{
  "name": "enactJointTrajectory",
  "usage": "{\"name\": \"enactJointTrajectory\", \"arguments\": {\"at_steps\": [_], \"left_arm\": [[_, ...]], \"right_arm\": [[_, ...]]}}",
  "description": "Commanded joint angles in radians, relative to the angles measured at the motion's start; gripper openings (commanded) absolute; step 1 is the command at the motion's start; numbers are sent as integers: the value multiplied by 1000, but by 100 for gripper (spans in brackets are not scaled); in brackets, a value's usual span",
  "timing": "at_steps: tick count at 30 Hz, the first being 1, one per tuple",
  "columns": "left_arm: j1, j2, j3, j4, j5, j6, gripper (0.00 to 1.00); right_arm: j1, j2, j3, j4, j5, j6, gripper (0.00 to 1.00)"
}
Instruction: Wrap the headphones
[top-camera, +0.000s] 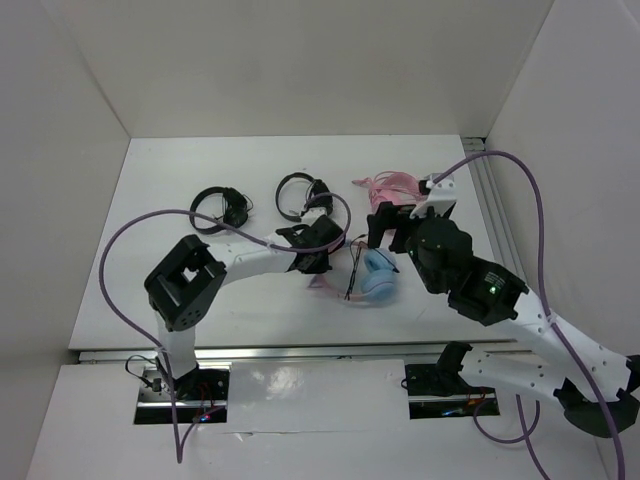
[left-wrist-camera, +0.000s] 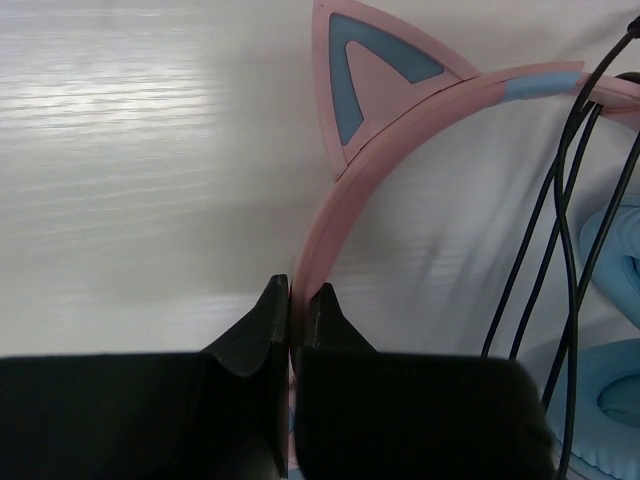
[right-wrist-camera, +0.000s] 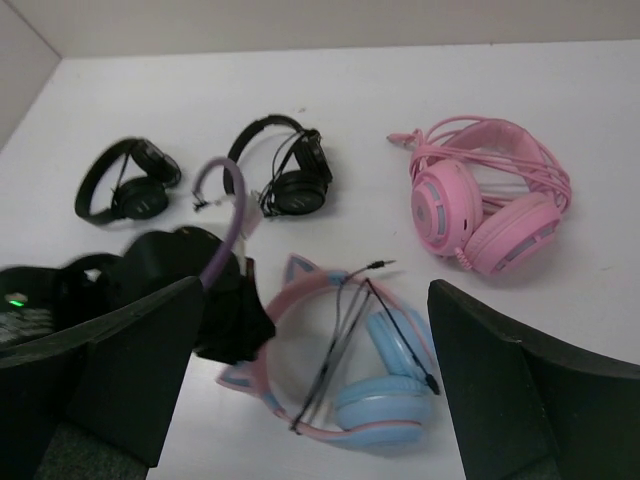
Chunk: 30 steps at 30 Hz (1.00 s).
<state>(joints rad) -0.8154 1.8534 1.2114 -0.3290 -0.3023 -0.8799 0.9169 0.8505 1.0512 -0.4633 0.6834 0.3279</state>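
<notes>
Left end effector (left-wrist-camera: 295, 300) clamped on the thin pink headband (left-wrist-camera: 400, 160) of the headphones (top-camera: 376, 275), mid-worktop (top-camera: 180, 180). Right end effector (top-camera: 390, 232) spread apart, hovering above. Probably light, band springy; cable (right-wrist-camera: 335, 350) limp, so pinch near plug.

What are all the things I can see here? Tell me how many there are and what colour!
cat-ear headphones: one, light blue cups, pink band, thin black cable, middle of the table
pink headphones: one, all pink, far side, right of the black ones
black headphones: two, black, far side, one on the left, one more central
table: one, white, under everything
left gripper: one, black, shut on the pink band
right gripper: one, black, open, holding nothing, near the cat-ear headphones
</notes>
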Motion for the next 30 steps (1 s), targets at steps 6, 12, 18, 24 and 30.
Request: {"name": "enactJointTrajectory", "arguments": {"at_steps": [6,12,18,24,30], "left_arm": [[-142,202,338,-37,-46,-183,0],[-166,288,464,-133,-80,-237,0],[-166,291,439,-154,-89,-251,43],[-166,228,409,-130,-107,-216,79],[-166,69,326,-110,-124,-141,100]], "right_arm": [[7,-41,155,-89,110,62,100],[7,-41,164,-120,100,62,100],[7,-50,164,-120,100,62,100],[7,-27,164,-110,73,51,100],[7,-5,202,-173,82,33,100]]}}
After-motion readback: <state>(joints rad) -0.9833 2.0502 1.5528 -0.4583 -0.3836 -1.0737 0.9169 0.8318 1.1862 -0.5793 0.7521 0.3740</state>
